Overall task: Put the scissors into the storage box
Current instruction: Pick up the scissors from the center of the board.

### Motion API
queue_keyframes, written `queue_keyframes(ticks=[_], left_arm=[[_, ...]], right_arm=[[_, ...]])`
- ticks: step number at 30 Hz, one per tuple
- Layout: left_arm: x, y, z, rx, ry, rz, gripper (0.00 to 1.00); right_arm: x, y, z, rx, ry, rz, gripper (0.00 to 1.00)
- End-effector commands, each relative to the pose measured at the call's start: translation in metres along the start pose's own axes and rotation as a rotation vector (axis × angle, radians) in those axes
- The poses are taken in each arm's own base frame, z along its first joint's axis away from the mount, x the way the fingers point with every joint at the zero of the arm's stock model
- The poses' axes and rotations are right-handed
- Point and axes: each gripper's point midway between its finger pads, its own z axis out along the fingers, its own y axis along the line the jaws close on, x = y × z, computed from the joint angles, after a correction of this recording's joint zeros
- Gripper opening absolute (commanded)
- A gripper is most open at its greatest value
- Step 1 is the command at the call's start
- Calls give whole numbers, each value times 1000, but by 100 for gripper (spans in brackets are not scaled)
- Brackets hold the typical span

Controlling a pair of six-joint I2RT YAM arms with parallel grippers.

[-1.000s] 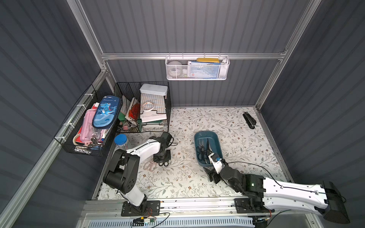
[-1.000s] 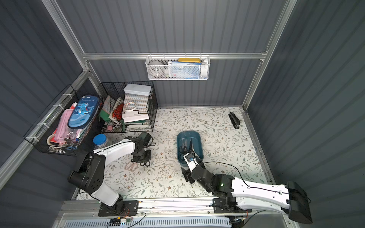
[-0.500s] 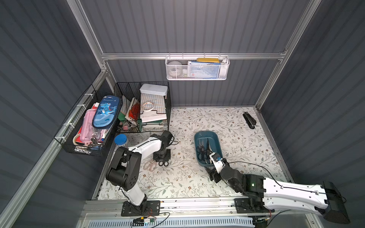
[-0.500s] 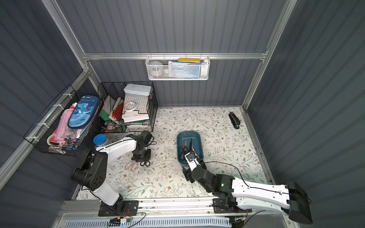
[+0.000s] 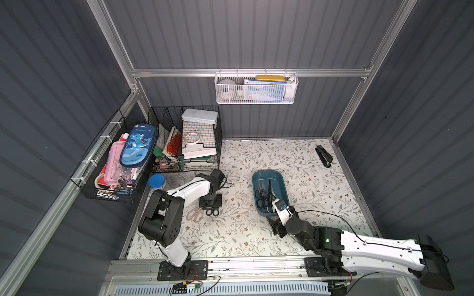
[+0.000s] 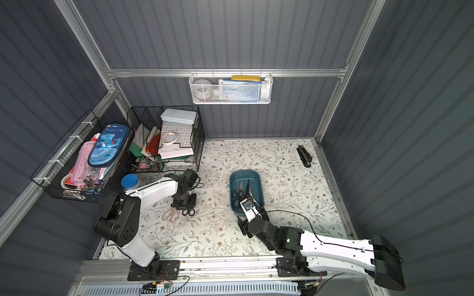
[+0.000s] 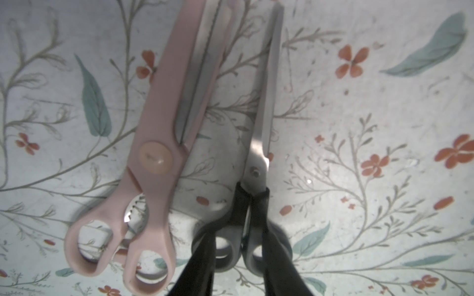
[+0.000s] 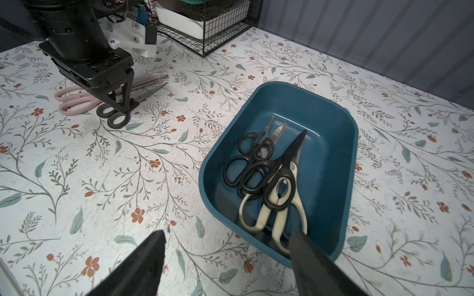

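Pick step: left tool [image 7: 234,220] open over black scissors [image 7: 261,123] handles, flat on surface [image 8: 128,166] beside pink scissors [image 7: 159,143]. Several pairs already in box [image 8: 333,159]. Right tool [image 8: 228,232] released, empty, by box. Next: grip, lift clear of pink pair, carry to box.

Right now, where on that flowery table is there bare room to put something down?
Bare: the stretch between the blue tub and the stapler, and the near middle of the table. Crowded: where the left end effector straddles black scissors beside pink scissors.
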Motion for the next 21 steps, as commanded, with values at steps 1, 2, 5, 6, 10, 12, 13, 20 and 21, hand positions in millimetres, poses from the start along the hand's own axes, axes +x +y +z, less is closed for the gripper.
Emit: queue_keyframes(ticks=[1,2,5,6,10,12,13,20,21], left_arm=[[9,3,-13,4,30,4,38],[9,2,-14,14,34,3,38],[15,-5,-9,51,57,18,39],[20,-4,-5,50,77,23,39],[21,-5,7,48,87,27,39],[17,-4,11,42,74,30,39],[16,-4,13,38,76,30,39],[10,-1,31,-8,92,35,33],[10,0,33,-16,97,36,32]], right_arm=[[1,-1,3,16,4,-25,80],[0,-1,4,22,8,-25,80],[0,2,5,17,12,-31,80],[1,2,6,17,11,-33,80],[1,3,8,14,8,-26,80],[0,4,8,8,7,-26,80],[1,3,7,15,9,-22,80],[2,-2,5,34,8,-20,81],[2,-2,5,32,3,-18,81]])
